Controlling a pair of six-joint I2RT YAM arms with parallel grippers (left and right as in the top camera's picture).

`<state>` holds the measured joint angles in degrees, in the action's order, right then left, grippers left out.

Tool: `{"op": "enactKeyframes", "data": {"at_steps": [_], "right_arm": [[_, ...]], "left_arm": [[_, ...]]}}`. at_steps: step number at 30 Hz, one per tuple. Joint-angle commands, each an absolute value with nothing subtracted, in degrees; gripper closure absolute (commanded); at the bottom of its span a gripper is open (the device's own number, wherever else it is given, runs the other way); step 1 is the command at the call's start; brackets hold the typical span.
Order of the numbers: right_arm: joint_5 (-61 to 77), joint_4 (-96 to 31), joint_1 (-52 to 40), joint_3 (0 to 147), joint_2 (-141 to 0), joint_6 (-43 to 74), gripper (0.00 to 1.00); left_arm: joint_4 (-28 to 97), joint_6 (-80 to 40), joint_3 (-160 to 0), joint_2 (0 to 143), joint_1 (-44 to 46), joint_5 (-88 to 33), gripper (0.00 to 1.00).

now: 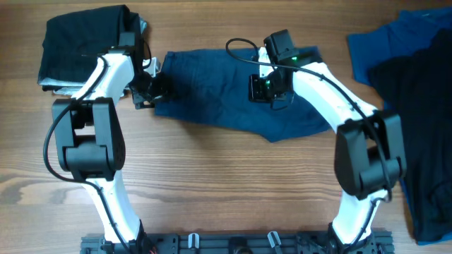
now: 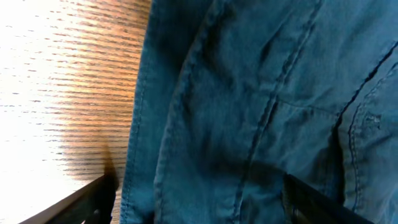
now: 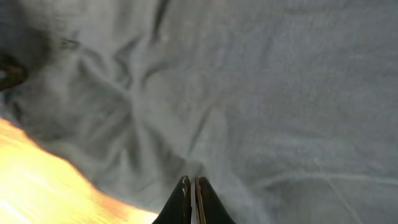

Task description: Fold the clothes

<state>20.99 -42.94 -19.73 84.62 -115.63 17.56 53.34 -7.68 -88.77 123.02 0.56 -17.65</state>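
Left gripper fingers spread wide, empty, straddling the left edge of the navy shorts, which lie mid-table. Right gripper is pinched closed over them. The cloth looks soft, light and limp, so grasp at the waistband corners. Beyond lies a folded dark stack.

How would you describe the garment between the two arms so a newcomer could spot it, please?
On the wooden table, look between the white arms. The navy shorts lie spread out there, unlike the folded dark stack at far left and the blue-and-black heap at right.
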Motion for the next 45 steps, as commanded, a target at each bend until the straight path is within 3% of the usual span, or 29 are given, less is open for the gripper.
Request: {"op": "enactKeyframes", "data": {"at_steps": [1, 14, 18, 23, 27, 29, 31, 38, 45], "right_arm": [[26.5, -41.3, -19.9, 84.8, -119.6, 21.1, 0.95], [31.6, -39.6, -19.9, 84.8, -123.9, 21.9, 0.96], [31.6, -39.5, -19.9, 84.8, -123.9, 21.9, 0.96], [31.6, -39.4, -19.9, 84.8, -123.9, 21.9, 0.96], [31.6, -39.4, -19.9, 84.8, -123.9, 21.9, 0.96], [31.6, -39.4, -19.9, 84.8, -123.9, 21.8, 0.96], [31.6, -39.4, -19.9, 84.8, -123.9, 21.8, 0.96], [31.6, -38.6, -18.7, 87.1, -116.5, 20.6, 0.96], [31.5, -42.4, -19.4, 85.4, -114.4, 22.7, 0.96]], "left_arm": [[53.1, -6.7, -88.1, 126.3, 0.4, -19.5, 0.0], [52.4, -6.9, -85.7, 126.4, 0.5, -21.2, 0.02], [49.5, -9.6, -83.2, 126.4, 0.5, -21.2, 0.17], [48.9, -9.9, -82.1, 126.4, 0.5, -21.3, 0.55], [48.9, -9.9, -82.1, 126.4, 0.5, -21.7, 0.67], [48.8, -9.9, -82.1, 126.3, 0.5, -21.6, 0.87], [48.9, -9.9, -82.2, 126.3, 0.5, -21.6, 0.96], [59.1, -9.8, -91.9, 123.2, 0.5, -15.3, 0.96], [59.5, -9.8, -94.2, 117.3, 0.5, -15.4, 0.96]]}}
